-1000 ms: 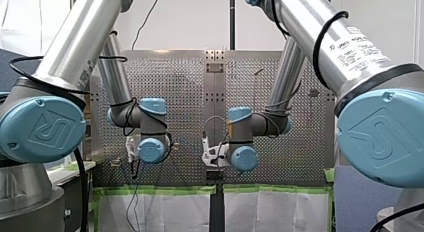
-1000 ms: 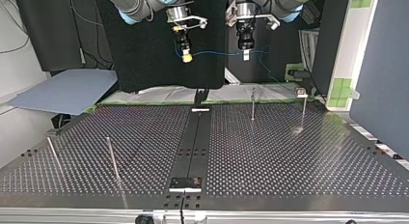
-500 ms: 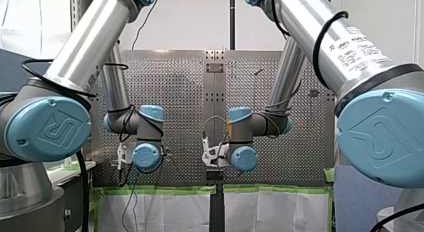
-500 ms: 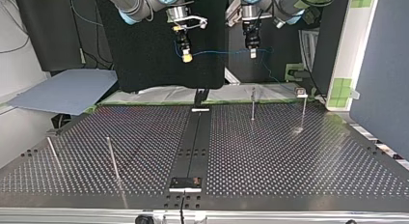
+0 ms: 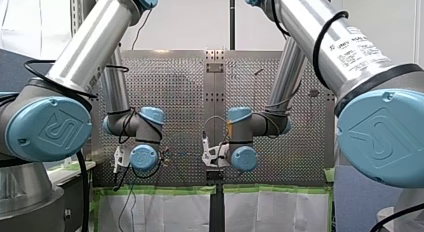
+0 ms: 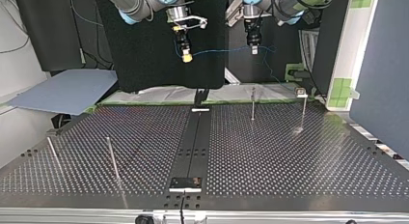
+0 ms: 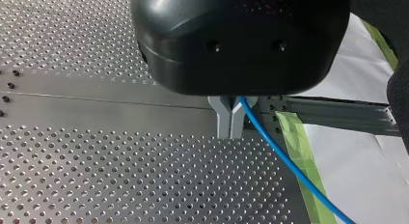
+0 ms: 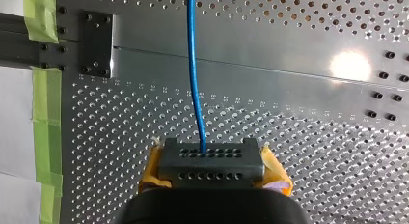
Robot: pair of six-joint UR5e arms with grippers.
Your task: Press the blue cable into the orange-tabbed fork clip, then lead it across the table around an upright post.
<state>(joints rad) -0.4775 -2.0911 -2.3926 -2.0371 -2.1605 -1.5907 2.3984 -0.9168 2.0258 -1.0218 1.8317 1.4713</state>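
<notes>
The blue cable (image 6: pixel 219 51) hangs in a line between my two grippers, above the table's far edge in the top view. My left gripper (image 6: pixel 254 49) is shut on it; in the left wrist view the grey fingers (image 7: pixel 224 119) pinch the cable (image 7: pixel 284 156), which trails off to one side. My right gripper (image 6: pixel 186 56), with yellow pads, is shut on the cable (image 8: pixel 193 64), which runs straight ahead of it. A small clip-like fixture (image 6: pixel 301 92) sits at the far right of the table. Two upright posts (image 6: pixel 252 104) (image 6: pixel 304 110) stand near it.
Two more thin posts (image 6: pixel 112 158) (image 6: pixel 53 155) lean at the near left of the perforated table (image 6: pixel 289 156). A dark centre strip (image 6: pixel 195 137) ends in a small plate (image 6: pixel 185 183). Green tape (image 8: pixel 46 108) lines the table's edge. A grey sheet (image 6: pixel 67 91) lies beyond the table's left.
My left arm has carried its gripper rightward and slightly up in the top view, lengthening the stretch of cable between the grippers. My right arm has stayed put.
</notes>
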